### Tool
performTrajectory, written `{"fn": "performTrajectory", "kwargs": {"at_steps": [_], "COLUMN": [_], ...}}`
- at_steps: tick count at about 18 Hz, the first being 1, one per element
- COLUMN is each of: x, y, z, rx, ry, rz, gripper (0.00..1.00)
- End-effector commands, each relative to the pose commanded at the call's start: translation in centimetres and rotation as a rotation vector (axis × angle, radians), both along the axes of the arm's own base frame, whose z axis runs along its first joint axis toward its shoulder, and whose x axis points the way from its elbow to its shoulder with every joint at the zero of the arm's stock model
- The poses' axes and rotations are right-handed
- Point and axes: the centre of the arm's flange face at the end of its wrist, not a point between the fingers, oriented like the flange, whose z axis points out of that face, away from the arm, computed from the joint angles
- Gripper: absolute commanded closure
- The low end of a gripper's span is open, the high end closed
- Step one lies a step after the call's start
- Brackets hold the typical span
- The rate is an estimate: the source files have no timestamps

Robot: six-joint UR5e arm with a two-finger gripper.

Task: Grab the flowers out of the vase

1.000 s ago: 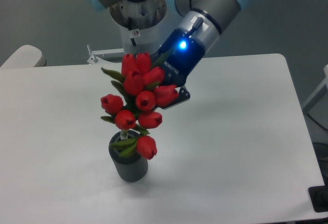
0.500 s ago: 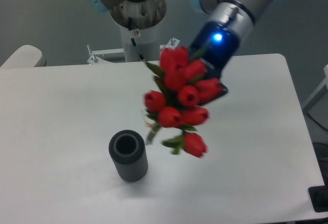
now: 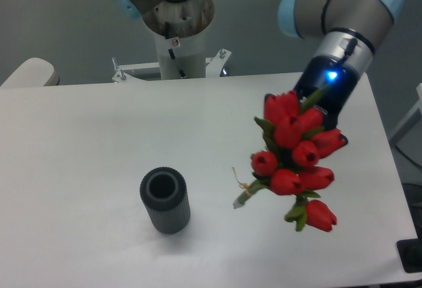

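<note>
The flowers (image 3: 295, 156), a bunch of red tulip buds with green leaves and a short tied stem, hang in the air over the right part of the white table (image 3: 86, 130). My gripper (image 3: 323, 120) is shut on the bunch from behind; its fingers are mostly hidden by the buds. The stem end (image 3: 241, 200) points down and left, well above the tabletop. The dark grey ribbed vase (image 3: 165, 200) stands upright and empty at the front left, well apart from the bunch.
The arm's base column (image 3: 178, 31) stands behind the table's far edge. A pale rounded object (image 3: 28, 74) sits at the far left. A dark object (image 3: 412, 255) lies off the table's right front corner.
The flowers were lifted out of the vase and carried to the right. The gripper moved right with them. The vase stayed in place, now empty.
</note>
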Motion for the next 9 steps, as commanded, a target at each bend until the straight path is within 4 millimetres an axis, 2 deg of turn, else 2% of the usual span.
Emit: {"fn": "performTrajectory", "kwargs": {"at_steps": [9], "x": [-0.5], "y": [-0.3], "z": [-1.6], "rx": [-0.002], "ry": [0.031], "rz": [-0.011], "gripper": [0.69]}}
